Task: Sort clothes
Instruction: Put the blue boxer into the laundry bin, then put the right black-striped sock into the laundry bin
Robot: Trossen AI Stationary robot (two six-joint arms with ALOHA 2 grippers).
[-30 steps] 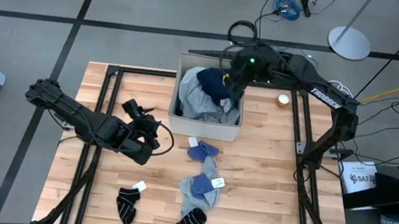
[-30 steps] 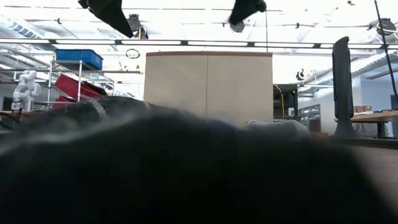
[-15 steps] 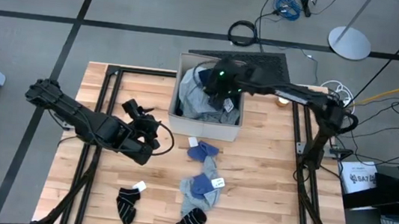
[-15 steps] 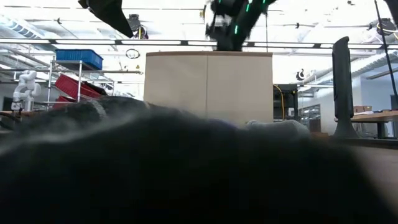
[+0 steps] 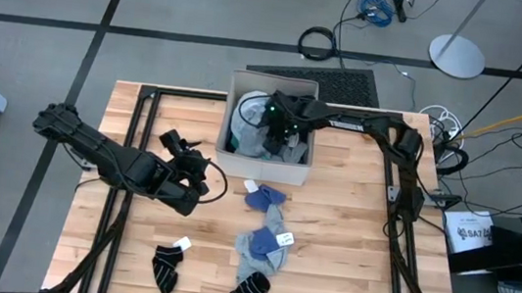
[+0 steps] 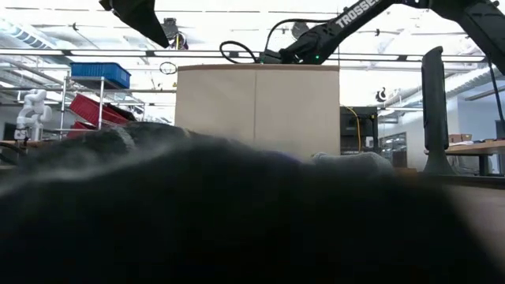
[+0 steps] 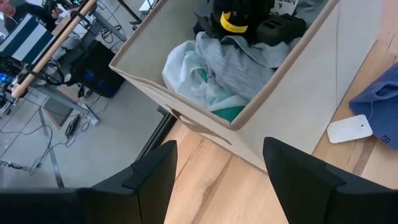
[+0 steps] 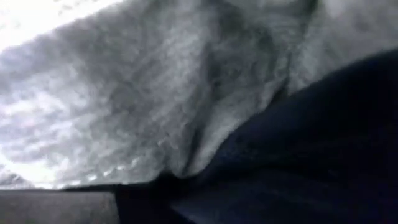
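Note:
The beige fabric box (image 5: 264, 167) stands at the table's far middle. It holds a grey top (image 7: 249, 62), a white piece (image 7: 183, 68) and a turquoise shirt (image 7: 227, 113). My right gripper (image 5: 278, 124) reaches down into the box among these clothes. Its wrist view shows only grey cloth (image 8: 155, 93) and dark navy fabric (image 8: 298, 143) up close. My left gripper (image 5: 191, 173) is open and empty above the table, left of the box. A small blue piece (image 5: 265, 198), a grey-blue piece (image 5: 264, 246) and two black striped socks (image 5: 167, 266) (image 5: 249, 291) lie flat on the table.
In the low view a dark cloth (image 6: 237, 221) close to the camera hides most of the table; the box (image 6: 256, 110) shows behind it. White tags lie beside the pieces on the table (image 5: 251, 185). Black frame rails (image 5: 132, 152) run along the table's left and right sides.
My right gripper has gone from the box's far right corner toward the table's left and down into the box, taking the navy piece with it. The box has slid a little toward the table's left.

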